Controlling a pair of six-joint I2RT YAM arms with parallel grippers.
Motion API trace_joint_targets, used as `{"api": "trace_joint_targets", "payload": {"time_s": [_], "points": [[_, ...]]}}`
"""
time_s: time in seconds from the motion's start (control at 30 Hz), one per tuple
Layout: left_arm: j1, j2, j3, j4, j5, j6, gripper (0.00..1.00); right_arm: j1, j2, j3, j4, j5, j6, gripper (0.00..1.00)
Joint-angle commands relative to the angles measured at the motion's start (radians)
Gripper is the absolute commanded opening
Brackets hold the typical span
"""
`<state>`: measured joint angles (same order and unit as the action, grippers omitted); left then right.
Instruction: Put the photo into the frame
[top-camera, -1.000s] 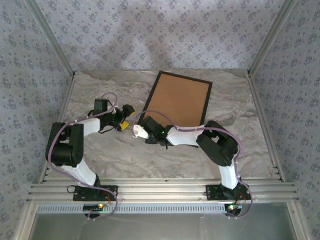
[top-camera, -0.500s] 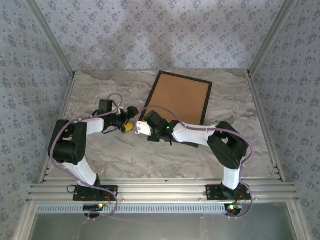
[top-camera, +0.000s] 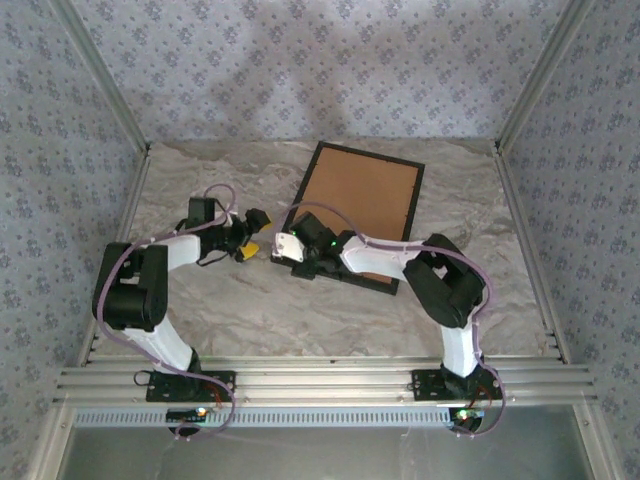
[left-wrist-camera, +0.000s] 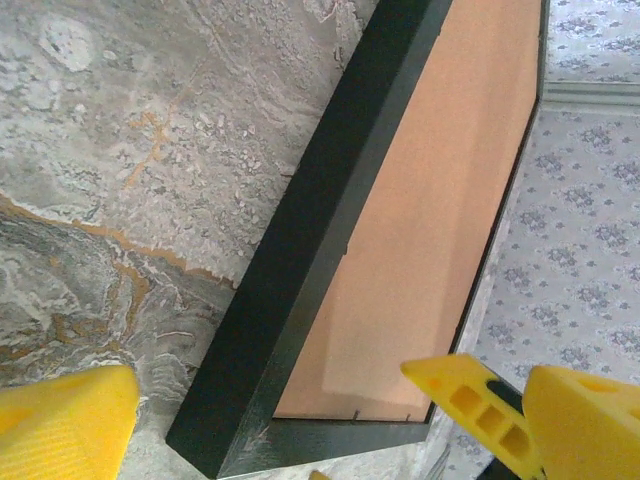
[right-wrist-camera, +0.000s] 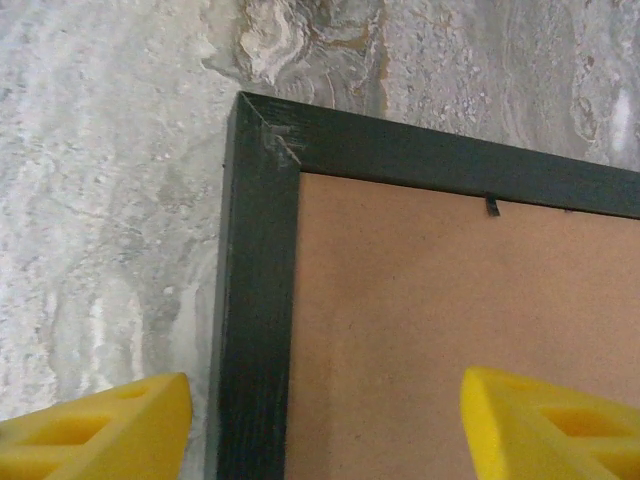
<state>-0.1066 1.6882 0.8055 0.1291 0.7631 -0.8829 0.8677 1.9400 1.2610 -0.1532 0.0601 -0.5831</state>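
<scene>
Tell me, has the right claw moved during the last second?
Yes. The right gripper slid slightly away from the arm bases, onto the near-left corner of the black frame, which stayed put.

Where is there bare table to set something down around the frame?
Bare table lies right of the frame up to the side rail, left of it toward the far-left corner, and along the middle of the near edge. Crowded: the frame's near-left corner, where left end effector and right end effector meet.
</scene>
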Motion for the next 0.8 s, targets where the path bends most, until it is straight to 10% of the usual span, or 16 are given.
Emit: {"api": "trace_joint_targets", "payload": {"time_s": [0.0,0.37,0.57,0.77], "points": [[0.002,-0.028,-0.002,-0.003,0.005,0.015,0.99,-0.015,0.054,0.044,-0.069,-0.051,0.021,0.71],[0.002,-0.022,0.003,0.000,0.010,0.010,0.99,0.011,0.106,0.026,-0.127,-0.014,0.009,0.55],[0.001,-0.009,0.001,0.016,0.014,-0.002,0.98,0.047,0.111,-0.009,-0.106,0.058,-0.001,0.03],[0.000,-0.001,-0.007,0.021,0.022,-0.001,0.98,0.052,0.093,-0.014,-0.111,0.041,0.015,0.00]]}}
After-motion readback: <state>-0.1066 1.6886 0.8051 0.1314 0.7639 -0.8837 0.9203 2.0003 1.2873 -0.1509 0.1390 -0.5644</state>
